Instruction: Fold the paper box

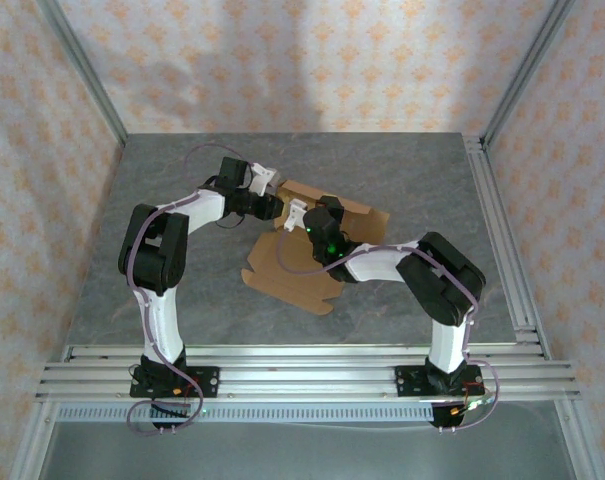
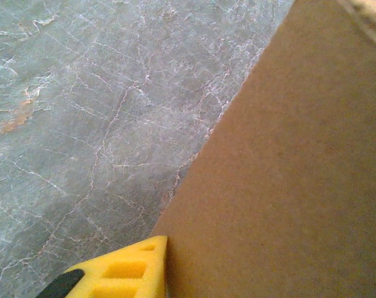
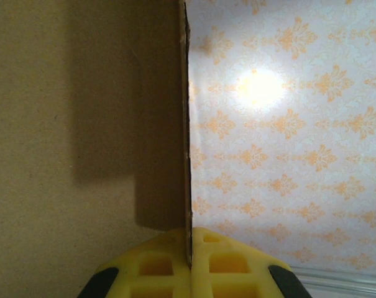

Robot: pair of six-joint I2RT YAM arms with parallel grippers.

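Tan notched paper box (image 1: 282,272) lies mostly flat on the table (image 1: 162,190), far panel lifted

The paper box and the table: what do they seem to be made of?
The paper box looks like tan cardboard, matte: the right wrist view shows a thin raw-cut edge. The table looks like grey stone or a stone-print laminate, with pale veins; which is unclear.

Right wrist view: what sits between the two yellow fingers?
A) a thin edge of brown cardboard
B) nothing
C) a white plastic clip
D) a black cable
A: a panel edge of the paper box runs down into the seam between the closed yellow fingers of the right gripper.
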